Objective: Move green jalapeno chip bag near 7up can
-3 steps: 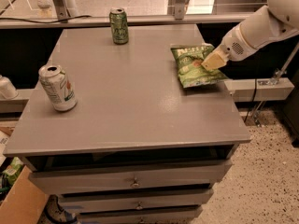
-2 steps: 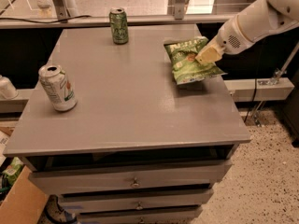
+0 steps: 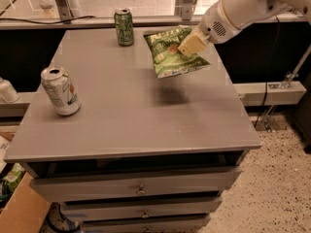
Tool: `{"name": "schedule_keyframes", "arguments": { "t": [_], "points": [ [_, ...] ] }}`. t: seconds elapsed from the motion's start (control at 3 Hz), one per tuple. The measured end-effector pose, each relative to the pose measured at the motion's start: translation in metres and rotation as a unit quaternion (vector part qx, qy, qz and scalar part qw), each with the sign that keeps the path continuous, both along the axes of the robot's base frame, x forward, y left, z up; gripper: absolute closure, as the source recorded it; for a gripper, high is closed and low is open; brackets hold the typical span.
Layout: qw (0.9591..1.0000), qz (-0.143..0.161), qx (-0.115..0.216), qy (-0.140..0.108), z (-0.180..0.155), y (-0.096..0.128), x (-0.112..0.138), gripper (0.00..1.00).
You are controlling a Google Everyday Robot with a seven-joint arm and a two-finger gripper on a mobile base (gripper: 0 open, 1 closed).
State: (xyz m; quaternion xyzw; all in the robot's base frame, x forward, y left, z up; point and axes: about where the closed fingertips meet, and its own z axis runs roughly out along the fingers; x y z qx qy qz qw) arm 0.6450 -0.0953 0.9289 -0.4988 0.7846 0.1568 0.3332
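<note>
- One camera, high before the table (image 3: pixel 146 130), looks down across it.
- Moderately near: all of it and the drawers (image 3: pixel 141 188) show.
- Gripper (image 3: pixel 190 45), upper right, clamps bag (image 3: pixel 170 64).

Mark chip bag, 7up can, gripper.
green jalapeno chip bag (image 3: pixel 170 59): camera view, middle of front.
7up can (image 3: pixel 60 93): camera view, side label.
gripper (image 3: pixel 187 47): camera view, fingertips clamped on bag's right edge.

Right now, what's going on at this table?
The robot's arm reaches in from the right, and its pincer is closed on the green jalapeno chip bag, holding it in the air above the far right part of the grey table, with the bag's shadow below it. The 7up can stands upright near the table's left edge, well apart from the bag. An all-green can stands at the far edge.
</note>
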Motion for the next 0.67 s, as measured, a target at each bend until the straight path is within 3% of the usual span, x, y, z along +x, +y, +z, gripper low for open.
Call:
{"name": "schedule_keyframes", "arguments": {
  "t": [0.33,0.67],
  "points": [
    [0.9989,0.042,-0.012,-0.015,0.006,0.043,-0.012,1.0],
    [0.9953,0.09,-0.03,-0.021,-0.001,0.082,-0.028,1.0]
  ]
}}
